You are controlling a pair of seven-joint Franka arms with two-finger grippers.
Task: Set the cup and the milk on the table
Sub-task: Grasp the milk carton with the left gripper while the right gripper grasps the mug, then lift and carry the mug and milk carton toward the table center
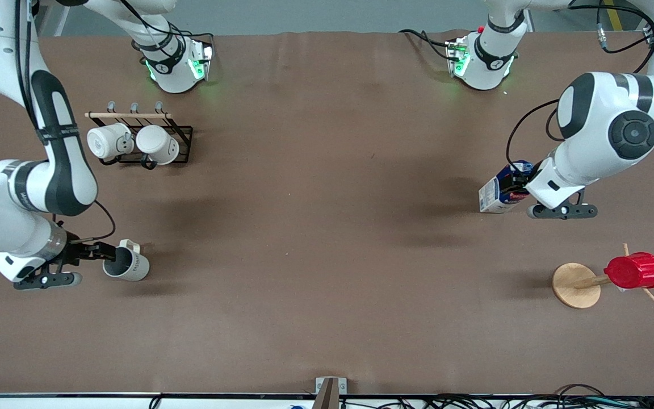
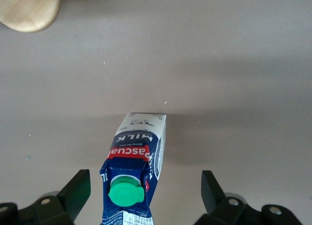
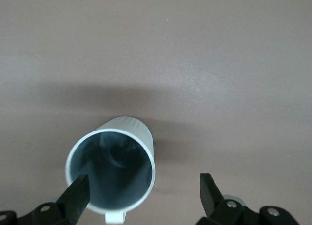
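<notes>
Looking first at your left gripper, you'll see its fingers spread wide on either side of the milk carton, with clear gaps on both sides and nothing pinched. The carton stands on the brown counter toward the left arm's end, its green cap facing the wrist camera and the red label with "MILK" lettering just past it; in the front view the milk carton sits right against the left gripper. Your right gripper also has its fingers spread: one tip sits at the rim of the cup, the other is well apart from it, and you cannot tell from these views whether that tip touches the rim. The cup, beige-white with a grey inside and dark lettering on its side, rests on the counter toward the right arm's end, just beside the right gripper. Farther from the front camera than the cup, a black wire rack with a wooden rail holds two white mugs. Toward the left arm's end and nearer the front camera than the carton, a red ribbed cup sits on a wooden peg stand with a round base.
</notes>
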